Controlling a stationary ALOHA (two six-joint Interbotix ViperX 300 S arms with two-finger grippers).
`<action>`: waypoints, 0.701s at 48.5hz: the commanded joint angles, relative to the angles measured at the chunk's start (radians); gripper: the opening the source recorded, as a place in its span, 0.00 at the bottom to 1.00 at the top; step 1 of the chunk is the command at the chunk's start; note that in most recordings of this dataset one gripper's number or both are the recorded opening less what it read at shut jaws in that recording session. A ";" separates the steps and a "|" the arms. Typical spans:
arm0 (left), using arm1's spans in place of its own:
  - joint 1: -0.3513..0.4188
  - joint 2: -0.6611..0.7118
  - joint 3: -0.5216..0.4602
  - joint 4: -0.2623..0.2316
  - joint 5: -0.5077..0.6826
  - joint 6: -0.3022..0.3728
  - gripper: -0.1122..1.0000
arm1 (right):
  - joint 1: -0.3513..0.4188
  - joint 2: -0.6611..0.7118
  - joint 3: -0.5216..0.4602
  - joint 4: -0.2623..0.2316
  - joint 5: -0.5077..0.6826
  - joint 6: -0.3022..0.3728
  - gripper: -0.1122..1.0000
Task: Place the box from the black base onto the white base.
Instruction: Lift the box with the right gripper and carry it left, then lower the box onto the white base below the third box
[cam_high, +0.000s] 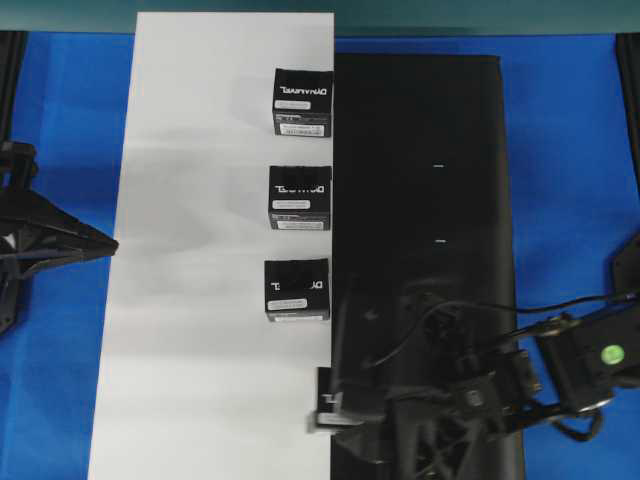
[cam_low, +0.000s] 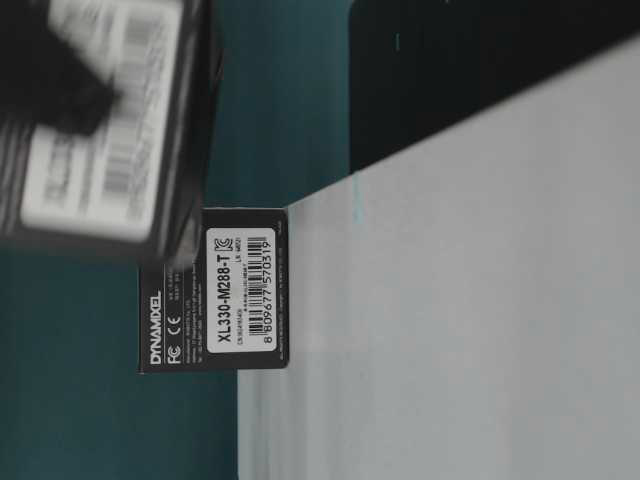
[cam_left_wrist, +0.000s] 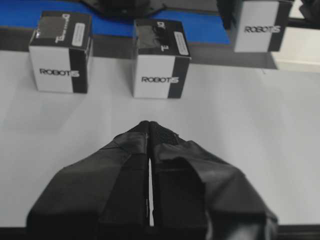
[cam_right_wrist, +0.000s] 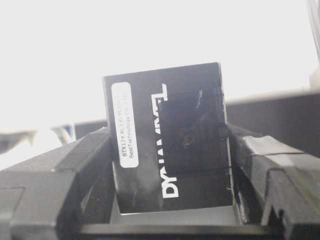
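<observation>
My right gripper (cam_high: 332, 408) is shut on the box (cam_high: 324, 404), a black carton with white DYNAMIXEL lettering. It holds the box over the seam between the black base (cam_high: 420, 200) and the white base (cam_high: 200, 250), near the front. In the right wrist view the box (cam_right_wrist: 170, 145) stands between the two fingers of the gripper (cam_right_wrist: 169, 167). In the table-level view it is a blurred carton (cam_low: 100, 120) at top left. My left gripper (cam_high: 100, 245) is shut and empty at the white base's left edge, its fingertips (cam_left_wrist: 150, 126) pressed together.
Three identical boxes stand along the white base's right edge: far (cam_high: 302, 102), middle (cam_high: 299, 197), near (cam_high: 296, 290). The left wrist view shows two of them (cam_left_wrist: 60, 52) (cam_left_wrist: 160, 60). Blue surface (cam_high: 570, 150) surrounds both bases.
</observation>
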 joint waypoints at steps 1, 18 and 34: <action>-0.002 0.008 -0.017 0.003 -0.005 0.000 0.08 | -0.011 0.060 -0.061 -0.006 0.023 -0.020 0.64; -0.002 0.008 -0.017 0.003 -0.005 0.000 0.08 | -0.025 0.184 -0.179 -0.006 0.095 -0.052 0.62; -0.002 0.006 -0.017 0.003 -0.005 0.000 0.08 | -0.029 0.202 -0.184 -0.006 0.118 -0.054 0.62</action>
